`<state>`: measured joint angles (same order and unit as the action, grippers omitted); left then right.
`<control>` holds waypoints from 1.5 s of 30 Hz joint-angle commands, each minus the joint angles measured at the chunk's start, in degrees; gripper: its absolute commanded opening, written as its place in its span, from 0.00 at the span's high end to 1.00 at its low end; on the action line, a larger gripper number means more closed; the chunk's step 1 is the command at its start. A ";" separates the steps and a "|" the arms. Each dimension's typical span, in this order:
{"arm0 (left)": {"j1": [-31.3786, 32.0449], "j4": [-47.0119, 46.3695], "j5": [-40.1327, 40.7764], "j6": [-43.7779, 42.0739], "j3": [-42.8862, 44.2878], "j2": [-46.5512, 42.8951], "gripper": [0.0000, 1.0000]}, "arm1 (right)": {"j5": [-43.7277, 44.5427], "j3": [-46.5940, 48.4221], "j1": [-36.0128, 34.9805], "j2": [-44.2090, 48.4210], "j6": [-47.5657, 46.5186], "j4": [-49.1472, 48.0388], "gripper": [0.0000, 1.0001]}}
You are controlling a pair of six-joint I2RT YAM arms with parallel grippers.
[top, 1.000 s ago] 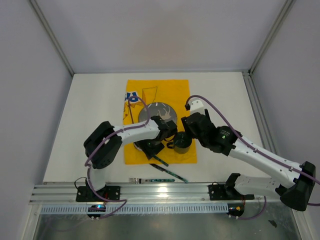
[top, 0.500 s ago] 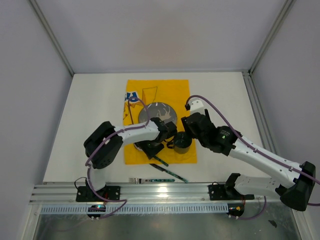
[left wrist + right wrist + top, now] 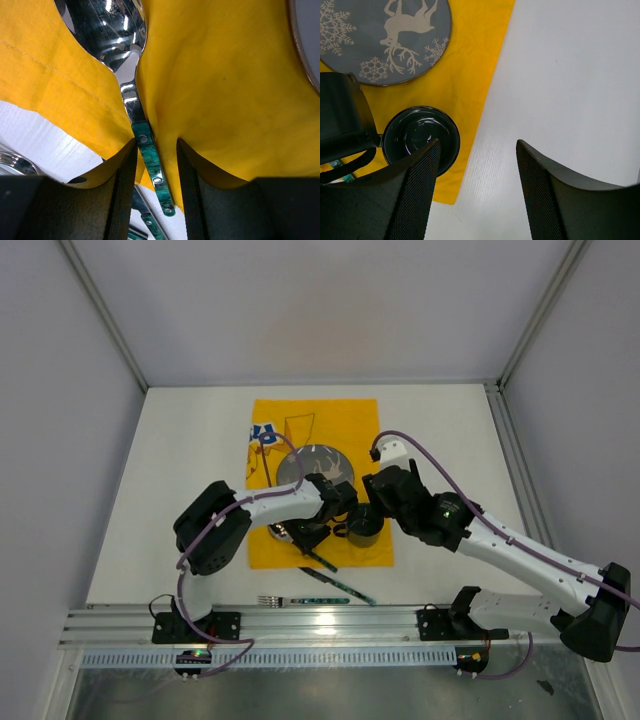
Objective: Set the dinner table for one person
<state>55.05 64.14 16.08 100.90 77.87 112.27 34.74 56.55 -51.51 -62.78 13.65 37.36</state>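
On the yellow cloth [image 3: 225, 90], the left gripper [image 3: 155, 147] stood with jaws apart astride the spoon [image 3: 130, 95] handle, not touching it; the right gripper [image 3: 477, 145] hung spread and empty over the white dinner table [image 3: 560, 75], beside the mug [image 3: 420, 135].

Dinner table [image 3: 165, 490]: large flat matte white rectangle, level, plain, no pattern. Fills middle of overhead frame, wider toward bottom. Bare white fills right half of right wrist frame; small white patch at lower left of left wrist frame.
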 commanded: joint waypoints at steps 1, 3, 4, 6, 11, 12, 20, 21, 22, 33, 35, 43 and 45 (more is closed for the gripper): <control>0.15 0.37 1.85 0.00 1.41 0.32 0.61 | 0.41 -0.22 0.26 -0.14 0.68 -1.24 0.34; 0.15 0.46 1.77 0.08 1.32 0.23 0.63 | 0.59 -0.39 0.26 -0.06 0.68 -1.33 0.34; 0.15 0.46 1.85 0.00 1.32 0.41 0.66 | 0.50 -0.48 0.27 -0.06 0.76 -1.42 0.34; 0.15 0.37 1.50 0.00 1.32 0.49 0.73 | 0.50 -0.66 0.18 -0.23 0.76 -1.42 0.34; 0.15 0.37 1.33 -0.35 1.41 0.58 0.90 | 0.33 -1.09 0.18 -0.76 0.76 -1.68 0.34; 0.15 0.37 1.15 -0.36 1.41 0.67 0.90 | 0.33 -1.18 0.18 -0.76 0.85 -1.68 0.34; 0.15 3.26 0.80 -1.14 3.43 1.90 0.91 | -0.20 -1.97 0.18 -1.37 1.38 -2.21 0.34; 0.15 4.06 0.97 -1.67 4.83 2.08 0.91 | -0.20 -2.06 0.18 -1.46 1.38 -2.30 0.34; 0.15 5.63 1.06 -1.94 5.71 2.16 0.91 | -0.20 -2.15 0.26 -1.55 1.38 -2.30 0.34; 0.15 16.97 9.48 -7.29 13.54 -0.03 1.00 | -0.38 -2.68 0.26 -2.34 0.68 -3.53 0.34; 0.15 19.69 10.99 -10.27 14.85 -0.12 1.00 | -0.29 -2.85 0.18 -2.52 0.33 -3.88 0.34; 0.06 23.57 13.89 -31.00 17.32 -1.00 1.00 | -0.38 -2.50 0.35 -3.22 -0.47 -4.76 0.34; 0.06 24.19 12.58 -37.40 16.88 -1.96 1.00 | -0.38 -2.41 0.35 -3.48 -0.64 -5.02 0.34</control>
<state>54.98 75.61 26.70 75.83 93.30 114.34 34.28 53.69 -51.51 -65.67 13.61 35.00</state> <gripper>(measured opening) 0.160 0.661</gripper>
